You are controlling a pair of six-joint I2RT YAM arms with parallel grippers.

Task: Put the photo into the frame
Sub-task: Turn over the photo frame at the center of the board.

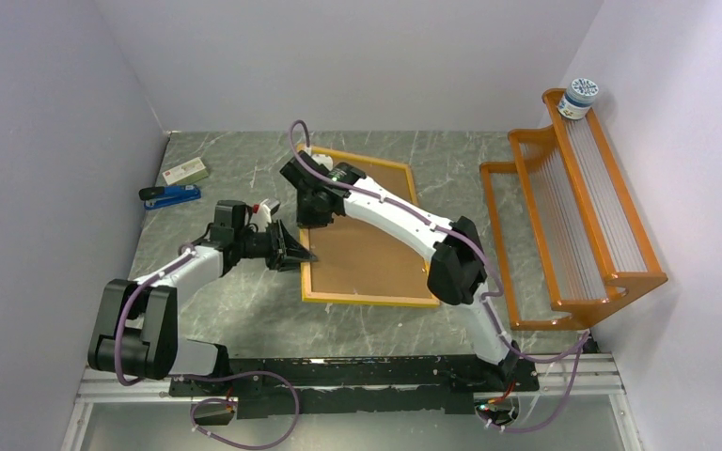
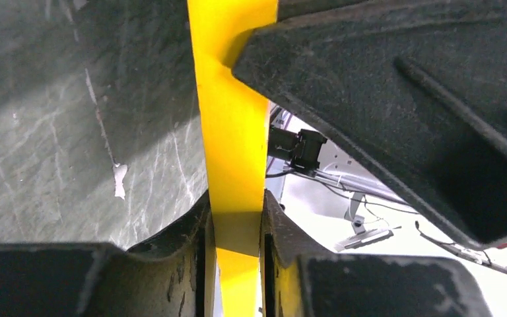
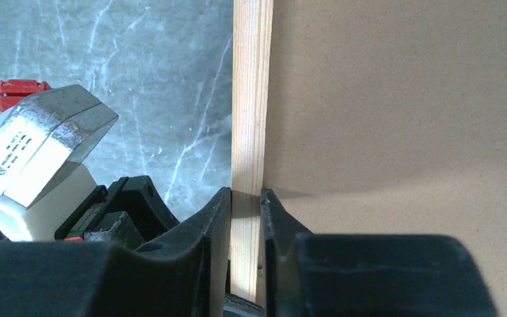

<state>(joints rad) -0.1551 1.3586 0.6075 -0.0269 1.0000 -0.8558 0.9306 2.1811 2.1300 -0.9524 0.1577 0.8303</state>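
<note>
Brown hardboard backing panel [image 1: 367, 254] faces up, set inside the frame [image 1: 367, 301], which has a thin yellow-orange border all round. The frame sits mid-table, long axis running near-to-far and slightly skewed.

Edges / room:
- L long edge of frame borders the bare grey marble-look table [image 1: 244, 310]. Open tabletop to the L and at the near side.
- R long edge is near the orange slatted rack [image 1: 564, 225]. A strip of table lies between them; not touching.
- Rack stands along the R wall, w/ a small round jar [image 1: 580, 97] on its top rail.
- Blue stapler [image 1: 171, 195] and small box [image 1: 185, 172] at far L, well apart from frame.
- Walls close the table on L, back and R.

Jaws: both grippers are on the frame's L long edge, just beside each other.
- From the L, the left gripper [image 1: 299, 256] is on the nearer stretch of that edge. In the left wrist view the yellow frame [image 2: 234, 132] edge runs straight between the fingers [image 2: 171, 264]. It is pinched, w/ both pads tight on it.
- Extending across the panel from the R, the right gripper [image 1: 313, 220] is a little farther along the same edge. In the right wrist view the pale wood frame [image 3: 249, 99] edge stands between the fingers [image 3: 198, 244], w/ pads clamped on both faces.
- In that view the backing panel [image 3: 403, 99] is R of the strip and the table [image 3: 138, 79] is L. The left gripper's body shows close by at L.

The gripped edge is off the table.
</note>
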